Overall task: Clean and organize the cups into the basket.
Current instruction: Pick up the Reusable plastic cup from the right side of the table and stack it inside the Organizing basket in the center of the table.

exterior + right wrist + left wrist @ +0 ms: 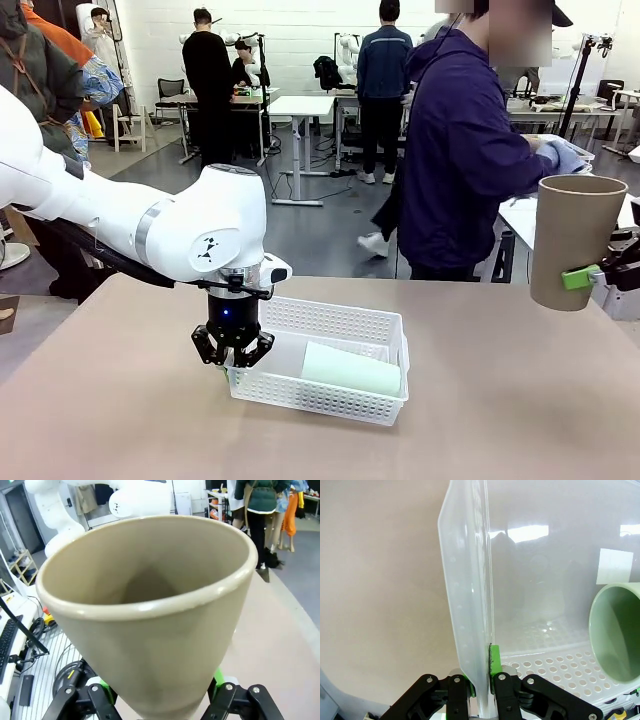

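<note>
At the basket's left end, by its near corner: our left gripper (232,350) is clamped shut on the flared rim of the white lattice basket (340,318), with one finger inside the wall and one outside.
Basket: it sits on the table (110,410), left of middle and towards the far edge. We judge it to be light, thin plastic that will flex, so we would pull gently from a rim pinch.
Mint cup (350,368): it lies on its side inside the basket along the near wall, mouth towards the left gripper.
Tan cup (575,240): it is upright, mouth up, and held clear above the table's right edge.
Right gripper (598,272): it is closed around the tan cup's lower half, with a green pad (577,277) flat on the wall.
Handling: we take the cups to be stiff, matte and fairly light. The taper may let one slide in the pads, so we would hold across the body. We cannot tell whether they would break if dropped.
</note>
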You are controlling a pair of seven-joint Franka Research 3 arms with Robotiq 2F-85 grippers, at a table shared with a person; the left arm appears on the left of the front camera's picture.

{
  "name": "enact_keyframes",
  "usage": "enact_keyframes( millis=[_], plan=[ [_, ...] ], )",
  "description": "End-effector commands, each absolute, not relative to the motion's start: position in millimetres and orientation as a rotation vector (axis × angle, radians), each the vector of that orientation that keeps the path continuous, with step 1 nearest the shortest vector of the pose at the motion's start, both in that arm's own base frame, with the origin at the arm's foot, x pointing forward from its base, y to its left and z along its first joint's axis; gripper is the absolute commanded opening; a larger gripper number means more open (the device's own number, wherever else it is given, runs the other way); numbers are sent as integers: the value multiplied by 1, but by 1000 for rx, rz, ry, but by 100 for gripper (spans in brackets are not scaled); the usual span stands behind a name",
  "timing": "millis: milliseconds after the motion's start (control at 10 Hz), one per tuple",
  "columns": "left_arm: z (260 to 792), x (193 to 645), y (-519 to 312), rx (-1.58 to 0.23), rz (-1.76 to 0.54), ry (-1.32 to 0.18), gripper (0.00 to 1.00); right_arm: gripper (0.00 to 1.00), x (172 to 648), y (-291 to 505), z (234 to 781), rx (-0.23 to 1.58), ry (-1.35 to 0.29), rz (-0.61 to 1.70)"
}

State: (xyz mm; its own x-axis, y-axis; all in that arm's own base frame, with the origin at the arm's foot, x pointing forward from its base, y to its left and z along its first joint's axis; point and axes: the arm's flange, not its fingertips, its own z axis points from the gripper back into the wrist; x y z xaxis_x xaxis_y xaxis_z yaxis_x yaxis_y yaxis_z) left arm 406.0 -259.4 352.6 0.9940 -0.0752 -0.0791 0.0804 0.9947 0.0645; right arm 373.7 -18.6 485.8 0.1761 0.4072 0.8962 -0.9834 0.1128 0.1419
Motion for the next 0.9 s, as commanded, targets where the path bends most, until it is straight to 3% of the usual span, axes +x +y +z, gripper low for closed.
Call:
enact_keyframes(
  millis=[0, 100, 200, 300, 500, 800],
  plan=[
    [354, 406, -260, 67, -76, 73, 0, 0, 374, -18, 486, 917, -820, 1208],
    [354, 406, -260, 67, -76, 73, 0, 0, 374, -18, 486, 917, -820, 1208],
    [354, 406, -260, 67, -76, 73, 0, 81, 374, -19, 486, 910, -816, 1205],
    [354, 406, -260, 67, -76, 73, 0, 81, 354, 9, 519, 708, -787, 1298],
    [354, 406, -260, 67, -76, 73, 0, 81, 348, 104, 569, 477, -565, 1468],
    [354, 406, -260, 67, -76, 73, 0, 81, 376, 222, 564, 295, -271, 1548]
  ],
)
